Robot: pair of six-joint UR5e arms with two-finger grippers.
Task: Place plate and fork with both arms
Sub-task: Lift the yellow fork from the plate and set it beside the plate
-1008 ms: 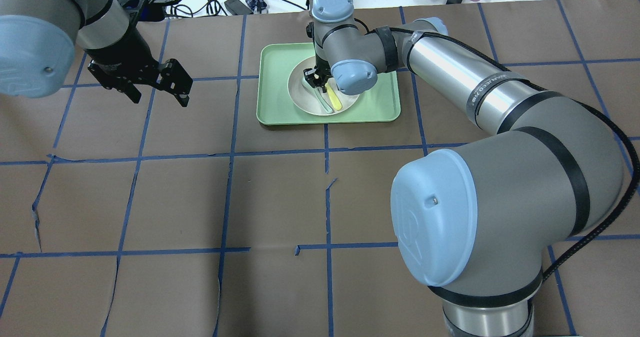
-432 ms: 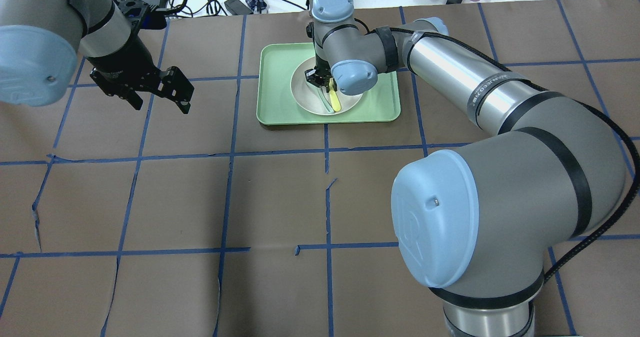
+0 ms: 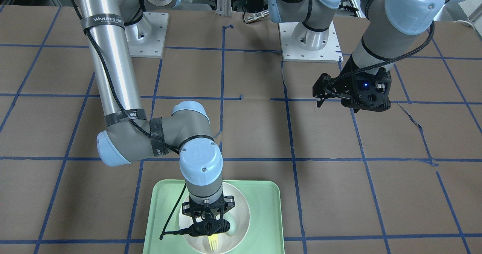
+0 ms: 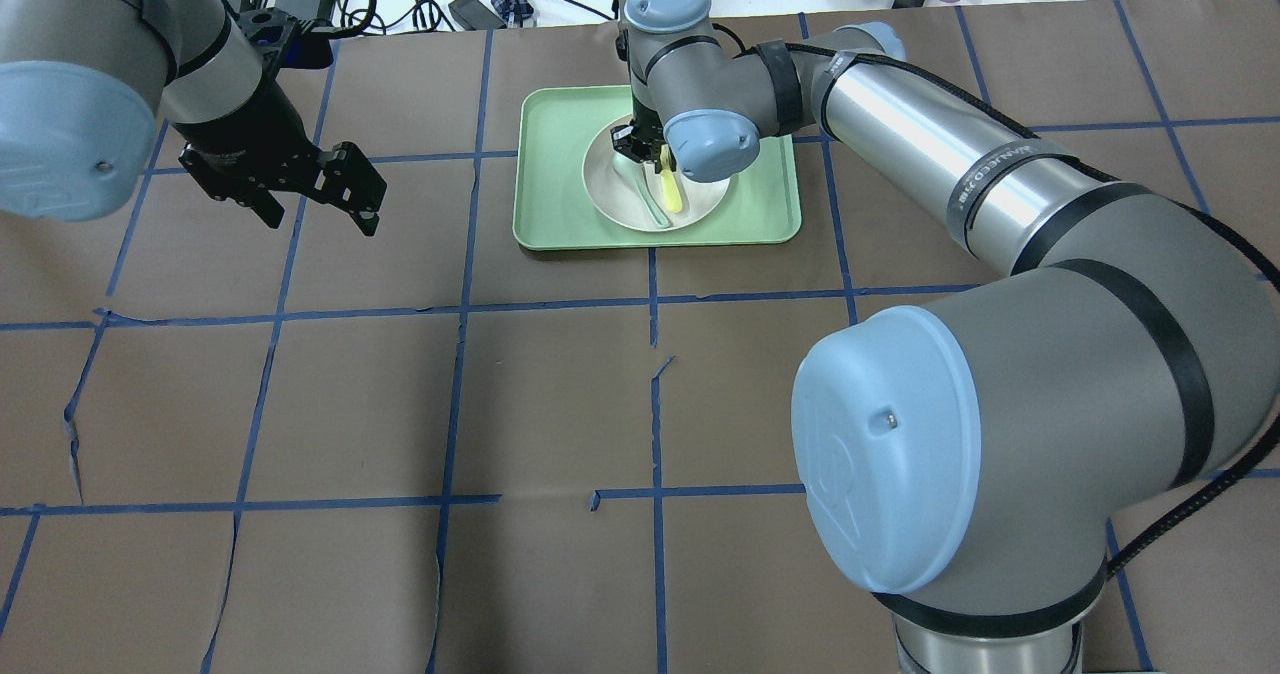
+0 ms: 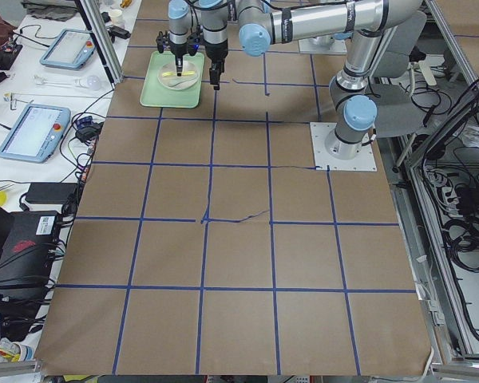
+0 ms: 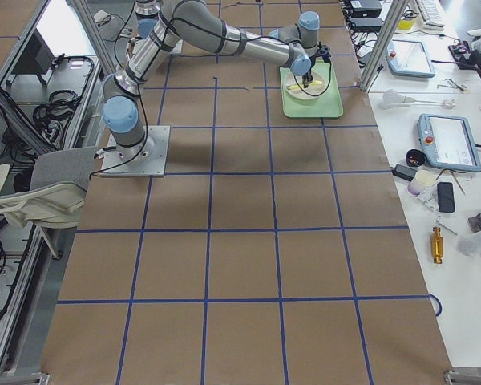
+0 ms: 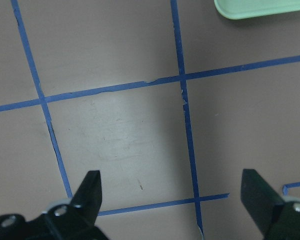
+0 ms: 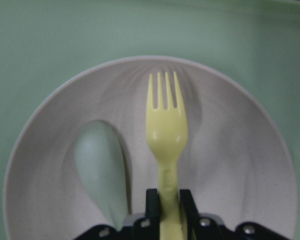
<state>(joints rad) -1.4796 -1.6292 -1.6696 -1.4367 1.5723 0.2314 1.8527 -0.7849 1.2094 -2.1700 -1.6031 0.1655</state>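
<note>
The off-white plate [image 4: 618,197] sits in the mint-green tray [image 4: 545,184], also seen in the right wrist view [image 8: 230,165]. My right gripper [image 8: 168,202] is shut on the handle of the yellow fork [image 8: 166,125] and holds it just over the plate, tines pointing away from the gripper. From overhead, the right gripper [image 4: 638,147] is over the plate's far part and the fork [image 4: 668,189] slants toward me. My left gripper [image 4: 320,214] is open and empty above the table, left of the tray; it also shows in the left wrist view [image 7: 172,195].
A pale grey-green spoon [image 8: 97,165] lies in the plate left of the fork. The tray's corner [image 7: 260,6] shows at the top of the left wrist view. Cables and tools lie beyond the table's far edge [image 4: 450,4]. Blue tape lines grid the brown table.
My right wrist has risen and shifted slightly toward the table's far edge, with the fork's handle in the gripper. My left gripper has drifted a little toward the near side, still open.
</note>
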